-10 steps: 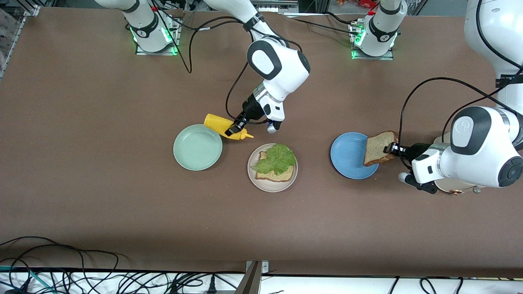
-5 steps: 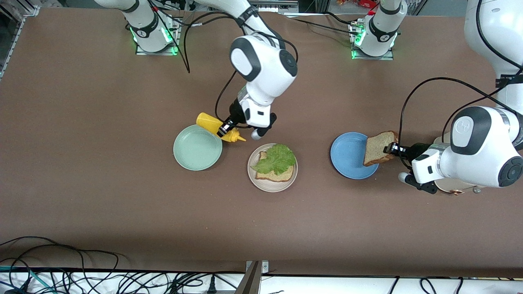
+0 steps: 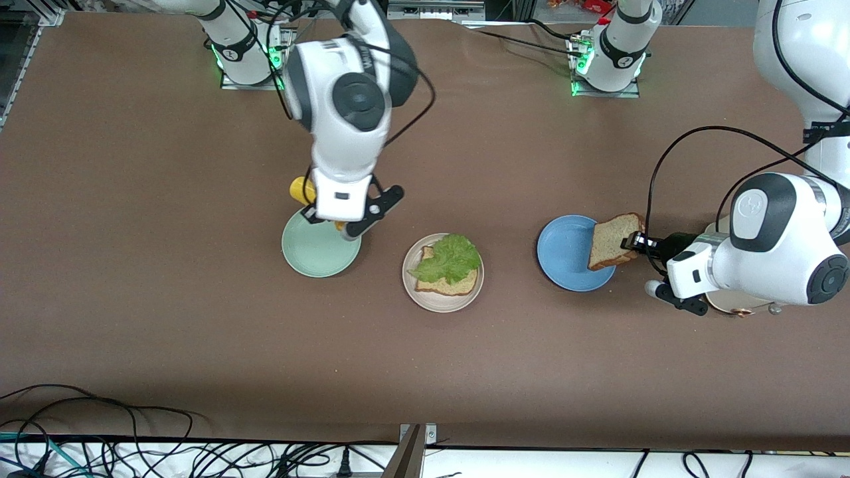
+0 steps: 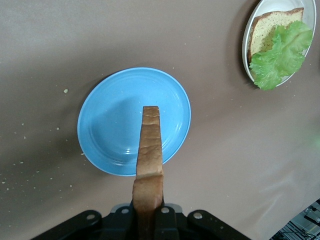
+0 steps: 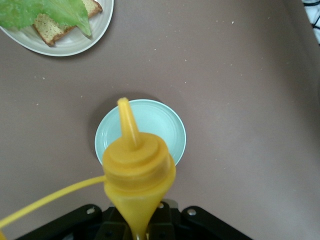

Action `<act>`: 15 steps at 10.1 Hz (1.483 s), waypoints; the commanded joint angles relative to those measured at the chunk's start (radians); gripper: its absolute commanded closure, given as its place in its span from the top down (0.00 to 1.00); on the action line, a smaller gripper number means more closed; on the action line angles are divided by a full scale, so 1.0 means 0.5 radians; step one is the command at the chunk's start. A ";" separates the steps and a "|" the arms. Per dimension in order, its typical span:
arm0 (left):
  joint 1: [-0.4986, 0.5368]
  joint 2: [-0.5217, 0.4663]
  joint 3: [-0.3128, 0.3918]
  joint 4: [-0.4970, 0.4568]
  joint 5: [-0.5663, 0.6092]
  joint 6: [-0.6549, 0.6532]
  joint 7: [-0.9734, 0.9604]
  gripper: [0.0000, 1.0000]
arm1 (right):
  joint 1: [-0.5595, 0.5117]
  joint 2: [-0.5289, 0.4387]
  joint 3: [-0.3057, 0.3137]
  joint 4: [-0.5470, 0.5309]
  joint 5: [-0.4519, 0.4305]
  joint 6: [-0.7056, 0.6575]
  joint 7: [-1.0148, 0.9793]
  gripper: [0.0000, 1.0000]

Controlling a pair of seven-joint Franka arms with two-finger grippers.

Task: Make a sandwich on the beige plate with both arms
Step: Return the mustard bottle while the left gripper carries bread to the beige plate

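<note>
The beige plate (image 3: 431,302) holds a brown bread slice (image 3: 446,285) with a ruffled green lettuce leaf (image 3: 448,259) lying on it. A second bread slice (image 3: 612,240) hangs edge-up over the rim of the blue plate (image 3: 561,259), with my left gripper (image 3: 634,242) shut on its crust. In the left wrist view the slice (image 4: 150,150) rises from the shut jaws. My right gripper (image 5: 139,225) is shut on a yellow mustard bottle (image 5: 137,170), nozzle pointing down over the mint green plate (image 5: 167,125). In the front view the right wrist covers most of the bottle (image 3: 300,189).
The mint green plate (image 3: 319,255) lies toward the right arm's end, the blue plate toward the left arm's end, with the beige plate between them. A tan round object (image 3: 730,305) shows under the left arm. Cables (image 3: 133,451) run along the table edge nearest the camera.
My right arm has swung the mustard bottle away from beside the beige plate to over the mint green plate, turning its wrist. The left arm and its bread slice have barely moved.
</note>
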 commanded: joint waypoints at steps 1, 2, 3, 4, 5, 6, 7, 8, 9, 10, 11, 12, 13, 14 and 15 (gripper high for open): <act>-0.060 0.073 0.005 0.124 -0.057 -0.031 -0.019 0.00 | -0.133 -0.028 -0.204 -0.048 0.462 -0.140 -0.381 0.00; -0.079 0.080 0.005 0.143 -0.060 -0.031 -0.052 0.00 | -0.235 -0.028 -0.226 -0.072 0.631 -0.198 -0.562 0.00; -0.115 0.092 0.005 0.155 -0.060 -0.028 -0.095 0.00 | -0.336 -0.028 -0.229 -0.079 0.746 -0.253 -0.734 0.00; -0.125 0.113 0.002 0.189 -0.133 -0.028 -0.102 0.00 | -0.404 -0.028 -0.230 -0.103 0.826 -0.318 -0.876 0.00; -0.125 0.141 0.005 0.189 -0.377 -0.028 -0.111 0.00 | -0.438 -0.028 -0.233 -0.155 0.878 -0.336 -1.035 0.00; -0.131 0.168 0.005 0.189 -0.540 -0.028 -0.205 0.00 | -0.481 -0.046 -0.239 -0.228 0.991 -0.346 -1.219 0.00; -0.173 0.181 0.005 0.192 -0.612 -0.028 -0.300 0.00 | -0.530 -0.074 -0.239 -0.338 1.095 -0.352 -1.375 0.00; -0.238 0.181 0.005 0.195 -0.622 -0.004 -0.359 0.00 | -0.585 -0.098 -0.239 -0.437 1.191 -0.355 -1.559 0.00; -0.293 0.187 0.005 0.189 -0.676 0.079 -0.463 0.00 | -0.622 -0.105 -0.239 -0.556 1.292 -0.358 -1.771 0.00; -0.382 0.221 0.005 0.192 -0.771 0.140 -0.652 0.00 | -0.665 -0.114 -0.239 -0.670 1.372 -0.358 -1.985 0.00; -0.449 0.254 0.005 0.192 -0.842 0.241 -0.806 0.00 | -0.714 -0.114 -0.239 -0.777 1.445 -0.358 -2.215 0.00; -0.529 0.264 0.005 0.189 -0.867 0.364 -0.859 0.00 | -0.769 -0.111 -0.236 -0.884 1.531 -0.379 -2.433 0.00; -0.590 0.282 0.005 0.189 -0.867 0.459 -0.932 0.00 | -0.821 -0.102 -0.233 -0.977 1.599 -0.410 -2.633 0.00; -0.640 0.310 0.005 0.189 -0.949 0.530 -1.079 0.00 | -0.891 -0.086 -0.223 -1.059 1.669 -0.462 -2.863 0.00; -0.671 0.343 0.005 0.192 -1.032 0.600 -1.129 0.00 | -0.944 -0.056 -0.214 -1.100 1.710 -0.517 -3.044 0.00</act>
